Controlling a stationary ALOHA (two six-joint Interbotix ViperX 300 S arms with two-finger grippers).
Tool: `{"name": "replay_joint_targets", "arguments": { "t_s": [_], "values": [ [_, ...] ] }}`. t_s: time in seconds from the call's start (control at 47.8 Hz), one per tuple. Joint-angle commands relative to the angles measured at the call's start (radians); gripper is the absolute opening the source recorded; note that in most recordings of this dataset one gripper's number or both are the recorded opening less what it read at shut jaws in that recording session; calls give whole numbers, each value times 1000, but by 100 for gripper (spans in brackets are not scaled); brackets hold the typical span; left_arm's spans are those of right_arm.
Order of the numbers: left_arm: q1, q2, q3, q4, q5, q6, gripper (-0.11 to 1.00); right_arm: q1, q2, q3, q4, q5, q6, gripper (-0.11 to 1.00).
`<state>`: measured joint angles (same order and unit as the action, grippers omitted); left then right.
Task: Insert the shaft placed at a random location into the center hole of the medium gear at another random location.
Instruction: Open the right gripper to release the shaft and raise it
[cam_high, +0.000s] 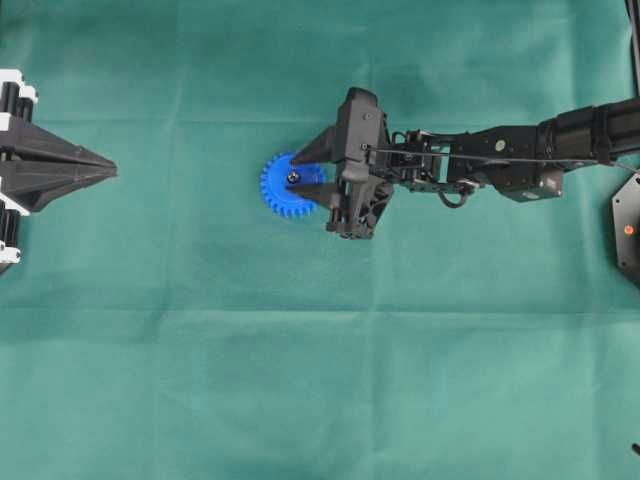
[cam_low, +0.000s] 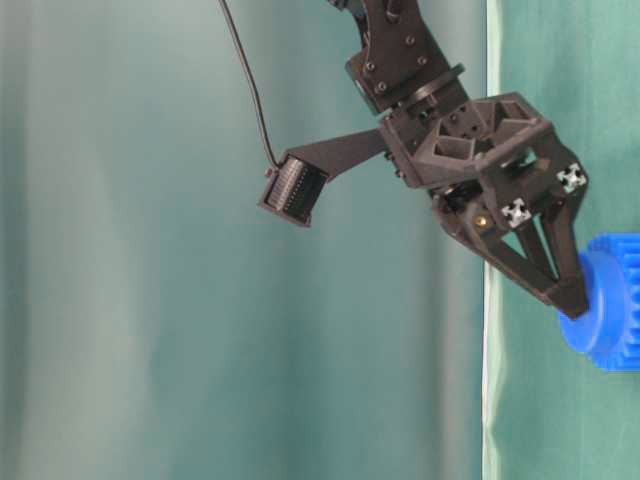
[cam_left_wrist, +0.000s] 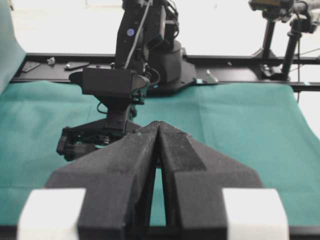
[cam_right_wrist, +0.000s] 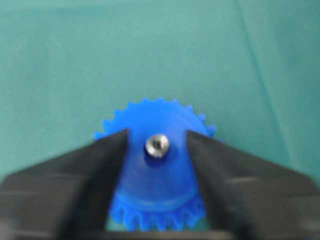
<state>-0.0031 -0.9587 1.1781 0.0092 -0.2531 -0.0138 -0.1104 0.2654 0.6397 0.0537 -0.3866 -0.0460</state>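
Shaft (cam_right_wrist: 157, 145) is seen standing in the center hole of the medium gear (cam_right_wrist: 155, 185), with its silver top just above the blue hub. The hole itself is hidden by the pin. The gear lies flat on the green cloth (cam_high: 200, 380), a little left of the middle of the overhead view.

The right gripper (cam_right_wrist: 156, 150) is placed over the gear. Its two black fingers (cam_right_wrist: 95, 165) are spread apart, one on each side of the shaft, and a clear gap is seen between each finger and the pin, so nothing is grasped by it. In the table-level view the fingertips are shown at the raised hub of the gear; whether they touch it cannot be told.

The left gripper (cam_high: 105, 172) is kept at the left edge of the cloth, well apart from the gear. Its fingers (cam_left_wrist: 125, 160) are pressed together and nothing is held between them.
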Motion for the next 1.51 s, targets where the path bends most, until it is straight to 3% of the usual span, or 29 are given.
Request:
{"name": "replay_joint_targets", "arguments": {
  "t_s": [0.0,0.084,0.209,0.524,0.838,1.487],
  "values": [
    [0,6,-21,3,-3,0,0,2,-17,-25,3,-17,2,76],
    [0,6,-21,2,-3,0,0,2,-28,-23,3,-14,2,91],
    [0,8,-21,2,-3,0,0,2,-61,-18,3,-11,2,82],
    [2,6,-21,3,-3,0,0,2,-183,3,0,29,-5,84],
    [0,6,-21,2,-3,0,0,0,-215,29,2,37,-5,84],
    [0,6,-21,2,-2,0,0,0,-492,276,6,35,3,84]
  ]
}}
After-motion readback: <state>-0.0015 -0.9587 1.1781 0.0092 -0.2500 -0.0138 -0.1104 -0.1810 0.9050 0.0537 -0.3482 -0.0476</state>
